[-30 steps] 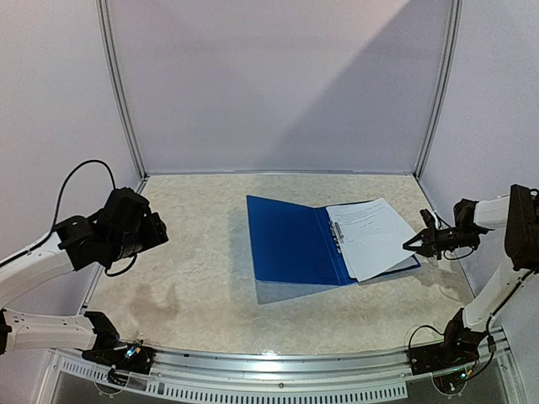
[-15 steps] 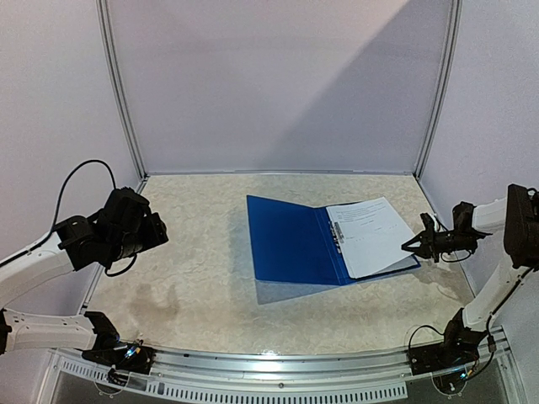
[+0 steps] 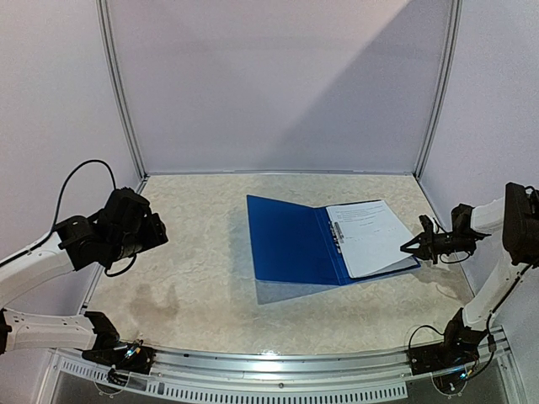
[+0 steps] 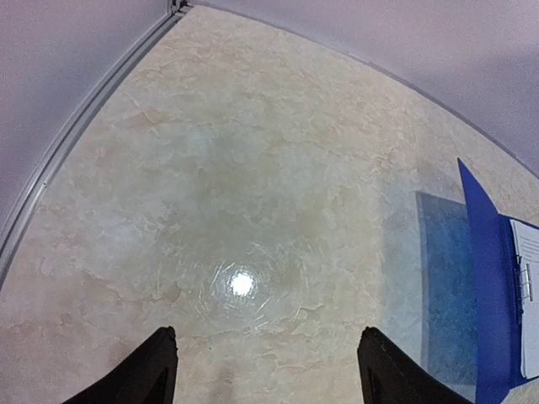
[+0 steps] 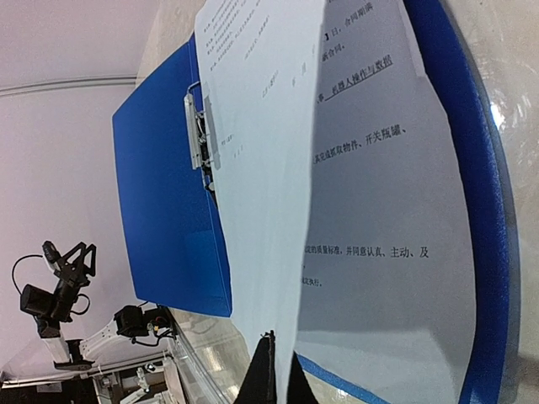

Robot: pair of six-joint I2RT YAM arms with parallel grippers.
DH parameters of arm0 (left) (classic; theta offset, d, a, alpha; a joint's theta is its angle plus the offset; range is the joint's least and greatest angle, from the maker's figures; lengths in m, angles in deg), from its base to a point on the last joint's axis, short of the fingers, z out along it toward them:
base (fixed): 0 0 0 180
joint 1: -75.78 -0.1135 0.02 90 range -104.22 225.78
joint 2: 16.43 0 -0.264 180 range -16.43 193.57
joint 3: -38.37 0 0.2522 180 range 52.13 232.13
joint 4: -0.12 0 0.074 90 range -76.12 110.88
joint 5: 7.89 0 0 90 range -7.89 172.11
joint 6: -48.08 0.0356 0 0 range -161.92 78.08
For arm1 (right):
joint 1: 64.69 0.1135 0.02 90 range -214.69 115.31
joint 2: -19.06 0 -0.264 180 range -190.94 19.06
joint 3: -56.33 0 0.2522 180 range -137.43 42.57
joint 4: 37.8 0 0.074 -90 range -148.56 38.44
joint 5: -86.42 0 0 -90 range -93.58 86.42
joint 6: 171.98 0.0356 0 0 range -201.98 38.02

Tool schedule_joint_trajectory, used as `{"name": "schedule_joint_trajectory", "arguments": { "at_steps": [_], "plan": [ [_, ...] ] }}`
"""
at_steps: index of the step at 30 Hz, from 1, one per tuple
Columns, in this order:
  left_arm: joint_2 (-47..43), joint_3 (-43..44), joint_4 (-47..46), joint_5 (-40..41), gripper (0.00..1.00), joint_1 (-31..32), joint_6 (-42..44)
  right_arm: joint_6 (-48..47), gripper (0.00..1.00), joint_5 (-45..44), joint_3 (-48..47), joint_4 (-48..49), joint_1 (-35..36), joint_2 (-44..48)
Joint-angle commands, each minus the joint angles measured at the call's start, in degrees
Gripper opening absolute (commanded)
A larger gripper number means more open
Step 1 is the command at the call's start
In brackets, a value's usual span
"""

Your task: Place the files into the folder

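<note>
The blue folder [image 3: 286, 240] lies open at the table's middle right, its left cover raised a little. White printed files [image 3: 370, 236] lie on its right half beside the metal clip [image 5: 202, 135]. My right gripper [image 3: 407, 247] is at the sheets' right edge. In the right wrist view it [image 5: 280, 370] is shut on the edge of the top sheet [image 5: 269, 168], which is lifted above a lower sheet [image 5: 387, 210] lying in the folder [image 5: 164, 194]. My left gripper [image 3: 160, 231] is open and empty, high over the table's left side. In its wrist view [image 4: 268, 337] the folder [image 4: 484, 295] shows at the far right.
Grey booth walls with metal corner posts [image 3: 118, 93] close in the marbled table [image 3: 194, 269] at the back and both sides. A metal rail [image 3: 278, 366] runs along the near edge.
My right gripper has shifted very slightly at the sheets' right edge, and the held sheet lies a little flatter. The left arm has not moved.
</note>
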Motion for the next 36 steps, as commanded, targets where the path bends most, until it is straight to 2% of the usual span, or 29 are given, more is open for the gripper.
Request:
{"name": "schedule_joint_trajectory", "arguments": {
  "at_steps": [1, 9, 16, 23, 28, 33, 36],
  "plan": [
    [1.03, -0.56, 0.29, 0.47, 0.75, -0.38, 0.90, -0.93, 0.00, 1.35, 0.58, 0.00, 0.08, -0.66],
    [1.85, -0.46, 0.22, -0.05, 0.75, -0.38, 1.26, -0.91, 0.02, 2.24, 0.30, -0.85, 0.09, -1.42],
    [1.93, -0.46, 0.08, -0.19, 0.75, -0.38, 1.40, -1.80, 0.10, 3.00, 0.19, -2.36, 0.18, -0.79],
    [2.43, -0.20, -0.29, -0.59, 0.75, -0.38, 1.56, -2.48, 0.11, 0.68, 0.04, -3.39, 1.10, 0.40],
    [2.47, -0.29, -0.38, -0.67, 0.75, -0.38, 1.55, -3.39, 0.18, -1.67, -0.62, -4.36, 2.25, 1.21],
    [2.73, -0.29, -0.53, -0.91, 0.75, -0.37, 1.67, -4.23, 0.23, -9.11, -2.06, -5.53, 3.33, 3.77],
    [2.80, -0.42, -0.50, -0.94, 0.75, -0.38, 1.77, -4.49, 0.32, -13.54, -2.78, -6.48, 4.05, 5.28]
  ]
}}
